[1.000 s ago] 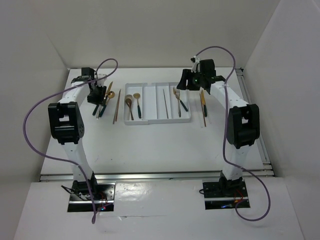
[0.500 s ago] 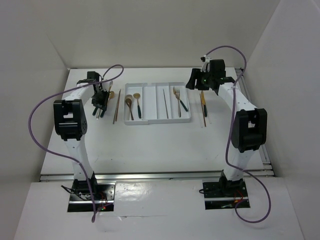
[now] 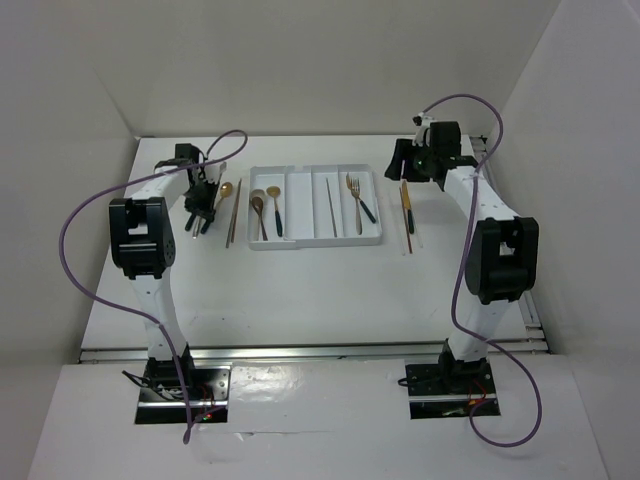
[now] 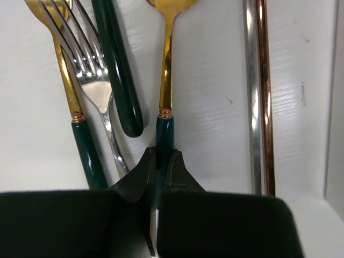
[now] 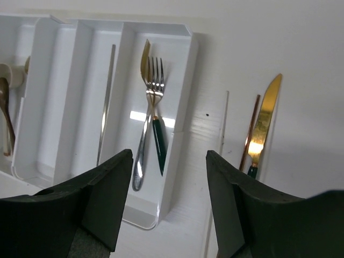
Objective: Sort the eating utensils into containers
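Note:
My left gripper (image 3: pixel 203 205) (image 4: pixel 161 156) is shut on the dark handle of a gold spoon (image 4: pixel 165 129), whose head (image 3: pixel 224 188) points to the back. A fork, another gold spoon and another dark handle (image 4: pixel 117 75) lie just left of the spoon. A pair of chopsticks (image 4: pixel 258 80) (image 3: pixel 233 212) lies to its right. The white tray (image 3: pixel 316 238) holds three spoons (image 3: pixel 266 205), one chopstick (image 3: pixel 331 207) and two forks (image 3: pixel 357 200) (image 5: pixel 152 102). My right gripper (image 3: pixel 408 162) (image 5: pixel 169 156) is open and empty above the tray's right wall (image 5: pixel 183 107). A gold knife (image 5: pixel 266 113) (image 3: pixel 406 205) and chopsticks (image 5: pixel 249 134) lie right of the tray.
White walls close in the table at the back and on both sides. The tray's left wall (image 4: pixel 336 107) shows just right of the left chopsticks. A metal rail (image 3: pixel 500 200) runs along the table's right edge.
My right gripper has moved right, from over the tray's right end to near the knife. My left gripper has shifted slightly right and nearer, onto the spoon's handle.

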### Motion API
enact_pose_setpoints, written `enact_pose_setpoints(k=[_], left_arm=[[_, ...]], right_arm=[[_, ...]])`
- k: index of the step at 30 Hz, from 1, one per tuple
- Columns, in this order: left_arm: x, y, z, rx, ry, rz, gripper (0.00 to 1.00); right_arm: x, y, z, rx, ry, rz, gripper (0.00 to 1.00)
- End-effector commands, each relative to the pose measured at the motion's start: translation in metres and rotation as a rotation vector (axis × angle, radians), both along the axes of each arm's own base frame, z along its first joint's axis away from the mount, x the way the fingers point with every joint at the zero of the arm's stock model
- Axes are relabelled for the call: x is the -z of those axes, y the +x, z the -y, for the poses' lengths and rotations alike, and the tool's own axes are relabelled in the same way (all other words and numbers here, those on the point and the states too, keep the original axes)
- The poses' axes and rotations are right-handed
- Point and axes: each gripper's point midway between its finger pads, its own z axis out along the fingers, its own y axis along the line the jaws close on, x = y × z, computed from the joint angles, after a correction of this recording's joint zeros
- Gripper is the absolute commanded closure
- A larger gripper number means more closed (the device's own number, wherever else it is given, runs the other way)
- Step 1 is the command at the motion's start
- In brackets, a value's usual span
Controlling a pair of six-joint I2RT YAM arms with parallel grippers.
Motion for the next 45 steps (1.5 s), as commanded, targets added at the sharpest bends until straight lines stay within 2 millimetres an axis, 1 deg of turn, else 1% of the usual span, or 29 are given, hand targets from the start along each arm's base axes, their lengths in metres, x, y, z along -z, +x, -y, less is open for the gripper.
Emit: enact_pose_setpoints(k=[1,2,3,4,5,6,8,10,12,13,14,15,16,17,19,21,23,24,26,31,32,34,36,38,39,40,42,44,45], left_arm=[[-0.005,-0.001,0.015,-0.003,-0.076,-0.006,1.00],[-0.016,0.001,0.020,-0.008,-0.104,0.007,1.00],[-0.044,0.011,0.030,-0.027,-0.164,0.069,1.00],[-0.060,0.013,0.036,-0.035,-0.203,0.090,1.00],[-0.075,0.016,0.043,-0.037,-0.241,0.118,1.00],[-0.097,0.021,0.055,-0.050,-0.322,0.153,1.00],[-0.135,0.022,0.070,-0.047,-0.414,0.219,1.00],[-0.161,0.021,0.093,-0.040,-0.543,0.233,1.00],[-0.185,0.020,0.107,-0.057,-0.648,0.247,1.00],[-0.189,0.017,0.117,-0.040,-0.719,0.230,1.00],[-0.200,0.015,0.125,-0.028,-0.752,0.237,1.00],[-0.199,0.014,0.127,-0.042,-0.771,0.224,1.00],[-0.203,0.012,0.136,-0.037,-0.803,0.210,1.00],[-0.199,0.008,0.145,-0.023,-0.805,0.194,1.00],[-0.187,0.004,0.156,-0.017,-0.817,0.153,1.00],[-0.176,0.001,0.166,-0.022,-0.827,0.120,1.00],[-0.158,-0.002,0.168,-0.071,-0.853,0.060,1.00],[-0.157,-0.001,0.173,-0.067,-0.859,0.062,1.00],[-0.141,0.001,0.176,-0.113,-0.854,0.024,1.00],[-0.132,0.013,0.183,-0.129,-0.793,0.057,1.00],[-0.126,0.018,0.179,-0.153,-0.765,0.062,0.97],[-0.117,0.018,0.186,-0.149,-0.736,0.049,0.88],[-0.116,0.021,0.181,-0.161,-0.703,0.065,0.82],[-0.110,0.022,0.185,-0.158,-0.661,0.071,0.75],[-0.111,0.023,0.182,-0.161,-0.641,0.080,0.70],[-0.110,0.023,0.185,-0.158,-0.632,0.081,0.67],[-0.114,0.027,0.177,-0.167,-0.585,0.118,0.63],[-0.118,0.024,0.179,-0.152,-0.570,0.127,0.56],[-0.123,0.025,0.178,-0.155,-0.564,0.142,0.54]], right_arm=[[-0.013,-0.007,0.012,0.023,-0.052,0.045,0.36],[-0.008,-0.008,0.018,0.035,-0.053,0.033,0.36],[-0.005,-0.010,0.023,0.048,-0.073,0.034,0.34],[0.001,-0.012,0.030,0.069,-0.083,0.021,0.34],[-0.001,-0.013,0.032,0.078,-0.089,0.031,0.34],[-0.001,-0.013,0.038,0.083,-0.097,0.040,0.34],[0.005,-0.017,0.047,0.091,-0.129,0.034,0.34],[0.016,-0.022,0.054,0.084,-0.162,0.018,0.34],[0.014,-0.024,0.063,0.097,-0.190,0.033,0.34],[0.022,-0.028,0.065,0.104,-0.197,0.013,0.36],[0.017,-0.028,0.066,0.098,-0.206,0.027,0.36],[0.022,-0.030,0.068,0.108,-0.215,0.022,0.36],[0.026,-0.032,0.069,0.093,-0.233,0.019,0.36],[0.032,-0.033,0.071,0.094,-0.247,0.013,0.36],[0.040,-0.037,0.075,0.088,-0.276,0.000,0.36],[0.040,-0.037,0.080,0.104,-0.302,0.000,0.36],[0.048,-0.039,0.081,0.093,-0.313,-0.015,0.37],[0.048,-0.039,0.081,0.086,-0.321,-0.012,0.37],[0.048,-0.039,0.083,0.087,-0.334,-0.011,0.39],[0.062,-0.041,0.089,0.079,-0.372,-0.038,0.41],[0.066,-0.041,0.090,0.084,-0.378,-0.048,0.41],[0.071,-0.043,0.091,0.075,-0.385,-0.064,0.42],[0.075,-0.044,0.091,0.073,-0.386,-0.073,0.44],[0.078,-0.042,0.087,0.050,-0.375,-0.068,0.45],[0.084,-0.042,0.087,0.047,-0.376,-0.082,0.47],[0.090,-0.041,0.085,0.039,-0.369,-0.088,0.48],[0.100,-0.041,0.085,0.035,-0.370,-0.109,0.50],[0.110,-0.043,0.083,0.022,-0.361,-0.132,0.53],[0.107,-0.040,0.081,0.015,-0.352,-0.122,0.55]])
